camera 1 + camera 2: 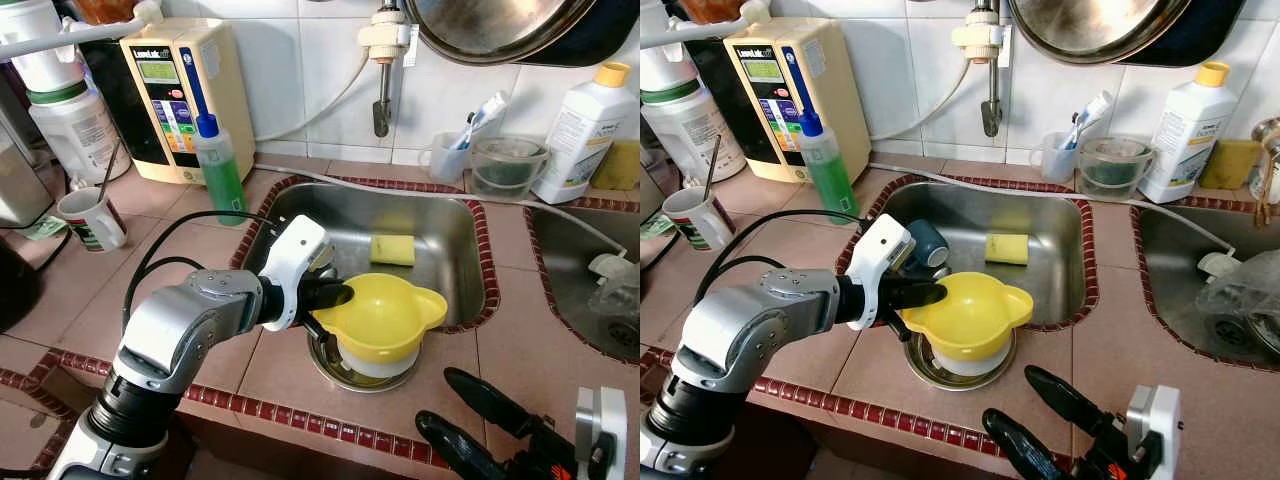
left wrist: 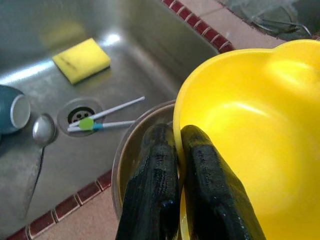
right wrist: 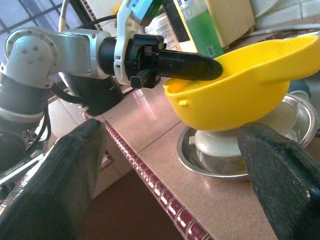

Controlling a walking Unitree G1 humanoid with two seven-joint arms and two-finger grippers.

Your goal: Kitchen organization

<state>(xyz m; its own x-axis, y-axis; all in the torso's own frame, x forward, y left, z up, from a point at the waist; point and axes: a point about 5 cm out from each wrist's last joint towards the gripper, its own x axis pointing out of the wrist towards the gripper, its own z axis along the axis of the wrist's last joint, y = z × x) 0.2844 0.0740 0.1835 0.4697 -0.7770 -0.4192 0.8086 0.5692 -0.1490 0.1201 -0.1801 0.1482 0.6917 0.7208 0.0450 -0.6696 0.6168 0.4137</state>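
A: Left gripper [image 1: 335, 296] clamped on the rim of my yellow plastic spouted bowl [image 1: 385, 315], held above the round steel dish [image 1: 345, 372] on the counter edge.

B: Handling?

A: Light, stiff, probably slick; rim pinch should hold. Steel sink [image 1: 440, 235] behind has room. Right gripper [image 1: 470, 420] spread, idle.

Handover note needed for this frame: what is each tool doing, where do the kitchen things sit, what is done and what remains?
Left tool: shut on the rim of the yellow bowl, holding it tilted over the steel bowl on the counter edge by the sink.
Right tool: open, hovering low near the counter's front edge, holding nothing.
In the sink: yellow sponge, teal mug, spoon, toothbrushes over the drain.
A white piece sits in the steel bowl under the yellow one.
Done: yellow bowl gripped. Left: place it; the sink items are untouched.
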